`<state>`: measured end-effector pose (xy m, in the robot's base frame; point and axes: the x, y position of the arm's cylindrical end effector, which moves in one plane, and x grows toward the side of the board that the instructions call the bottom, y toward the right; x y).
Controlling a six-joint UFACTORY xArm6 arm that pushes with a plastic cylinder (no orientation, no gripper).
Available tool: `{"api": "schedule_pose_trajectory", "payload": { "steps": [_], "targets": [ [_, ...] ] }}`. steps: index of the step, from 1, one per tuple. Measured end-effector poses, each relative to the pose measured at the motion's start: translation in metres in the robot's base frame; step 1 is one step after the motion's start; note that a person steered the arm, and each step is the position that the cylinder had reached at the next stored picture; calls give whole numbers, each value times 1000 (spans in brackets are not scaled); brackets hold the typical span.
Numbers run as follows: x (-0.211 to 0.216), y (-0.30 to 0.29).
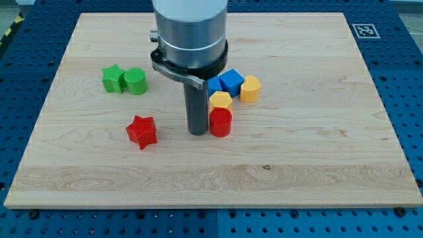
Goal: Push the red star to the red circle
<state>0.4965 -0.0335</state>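
Bright, even light from overhead; the wooden board (317,132) shows no glare, only short soft shadows under the blocks; everything is sharp.

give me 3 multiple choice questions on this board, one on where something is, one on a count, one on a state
1. Where is my tip relative to the red circle?
A. just at its left in the view
B. far at its right
C. on top of it

2. How many green blocks are there?
A. one
B. two
C. four

3. Is the red star touching the red circle?
A. yes, pressed against it
B. no, my tip stands between them
C. it is stacked on it

Answers:
1 A, the rod stands right beside the circle's left side.
2 B, the green star and the green circle sit side by side.
3 B, bare board shows between star and tip.
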Motion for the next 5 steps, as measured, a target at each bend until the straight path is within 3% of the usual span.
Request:
{"api": "schedule_pose_trajectory", "payload": {
  "steps": [2, 3, 5],
  "targets": [
    [-23, -63],
    [-3, -107],
    [35, -104]
  ]
}}
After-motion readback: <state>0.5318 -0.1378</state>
